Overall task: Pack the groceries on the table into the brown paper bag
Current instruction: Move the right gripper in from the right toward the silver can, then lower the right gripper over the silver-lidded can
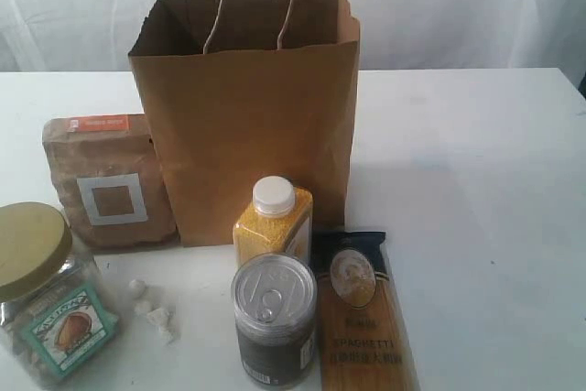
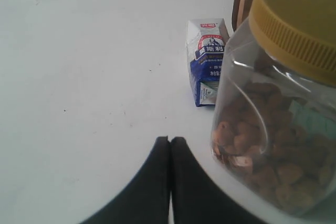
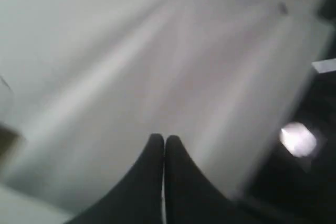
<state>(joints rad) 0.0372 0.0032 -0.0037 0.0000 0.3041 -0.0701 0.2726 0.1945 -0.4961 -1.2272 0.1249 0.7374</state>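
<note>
Kraft-paper bag, ribbed gold-lidded jar

White curtain and small white lumps
The curtain is seen hung in soft folds across the whole background. The lumps are scattered close together, low on the left of the exterior view; what they are cannot be told. A blurred bright spot is caught against darkness in the right wrist view.

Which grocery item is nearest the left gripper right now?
The gold-lidded clear jar: it sits right beside the shut left gripper and fills that side of the left wrist view. The small blue-white carton stands clearly farther off.
</note>
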